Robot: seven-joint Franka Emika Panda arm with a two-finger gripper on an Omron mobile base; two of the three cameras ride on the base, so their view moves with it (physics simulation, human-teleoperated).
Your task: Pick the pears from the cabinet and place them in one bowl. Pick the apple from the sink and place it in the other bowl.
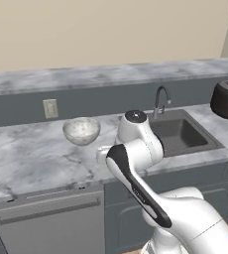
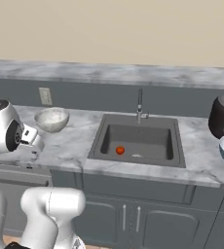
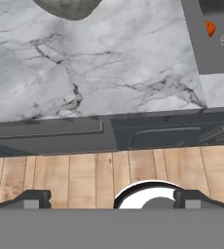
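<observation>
Apple (image 2: 120,151) looks small, round, smooth, prob light but slippery and apt to roll; best taken across its widest middle, jaws coming from above.

Gripper (image 3: 112,200) is spread wide w/ nothing betw the tips, touching nothing. Just ahead of the jaws: wood floor, then the counter (image 3: 109,63) edge. Farther on, grey bowl (image 3: 67,7) ahead-left. Apple sits on the sink (image 3: 206,44) floor, well ahead and right of the jaws.
</observation>
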